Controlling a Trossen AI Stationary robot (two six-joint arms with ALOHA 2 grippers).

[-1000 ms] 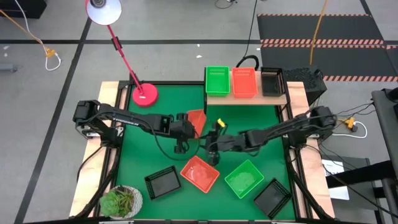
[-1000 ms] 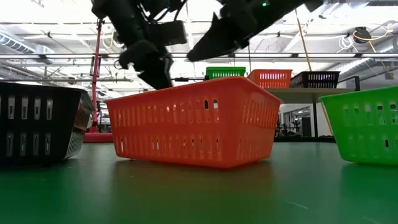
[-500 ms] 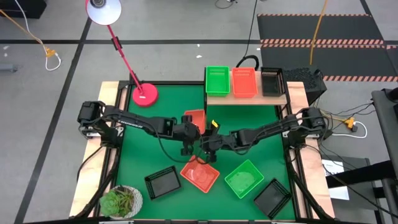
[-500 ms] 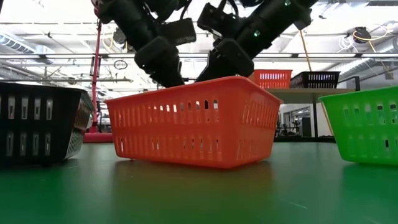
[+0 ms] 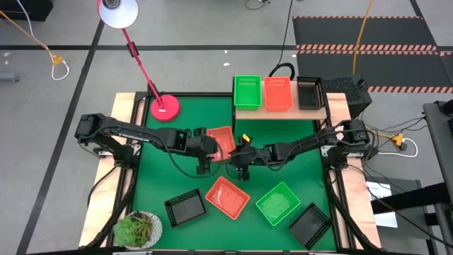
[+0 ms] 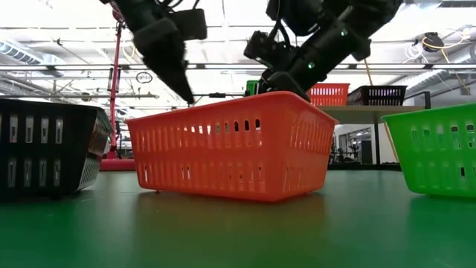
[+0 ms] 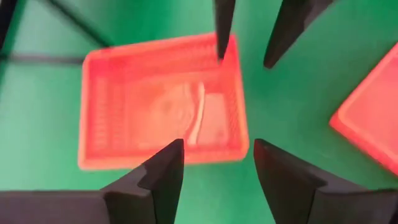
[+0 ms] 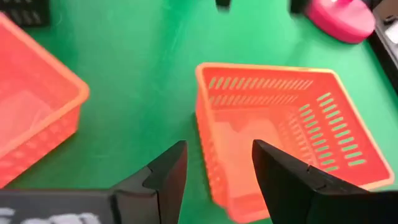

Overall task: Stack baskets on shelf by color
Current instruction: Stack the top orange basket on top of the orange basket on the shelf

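Observation:
An orange basket sits flat on its bottom on the green table, between my two grippers. My left gripper hangs open just above and to the left of it, holding nothing. My right gripper is open at the basket's right end, one finger over the inside and one outside its end wall. A green, an orange and a black basket stand side by side on the wooden shelf. My right gripper comes slanting down from the table's right, its open fingers on either side of the orange basket's end wall near a corner. Whether a finger touches the rim, I cannot tell. The basket rests on the table.
Near the front edge lie another orange basket, a green one and two black ones. A red lamp base stands at the far left, a potted plant at the near left corner.
My left gripper has let go of the orange basket and drawn back a little toward the table's left. The basket, tilted before, now lies flat on the table. My right gripper has come down and leftward to the basket's right end.

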